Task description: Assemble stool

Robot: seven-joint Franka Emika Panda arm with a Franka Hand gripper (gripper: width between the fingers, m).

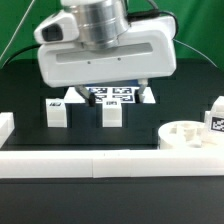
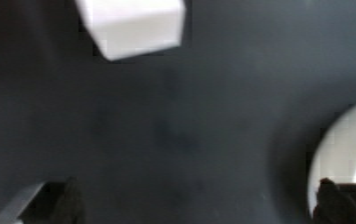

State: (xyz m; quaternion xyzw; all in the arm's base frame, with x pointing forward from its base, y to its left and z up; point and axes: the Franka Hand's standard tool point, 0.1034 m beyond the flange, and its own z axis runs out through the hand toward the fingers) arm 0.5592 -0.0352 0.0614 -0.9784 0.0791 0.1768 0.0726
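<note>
The white round seat (image 1: pixel 190 133) lies flat on the black table at the exterior view's right. One chunky leg (image 1: pixel 215 118) stands on it at the right edge. Two more legs (image 1: pixel 57 113) (image 1: pixel 113 115) stand mid-table, below my hand. My gripper (image 1: pixel 110 96) hovers above the table in front of those two legs, open and empty. In the wrist view the two dark fingertips (image 2: pixel 50 205) stand wide apart with bare table between them in my gripper (image 2: pixel 196 206). That view also shows one white leg (image 2: pixel 136 28) and an arc of the seat (image 2: pixel 353 150).
The marker board (image 1: pixel 112 96) lies on the table behind the legs, partly hidden by my hand. A long white border rail (image 1: pixel 100 165) runs along the front edge, and another rail piece (image 1: pixel 5 125) stands at the exterior view's left.
</note>
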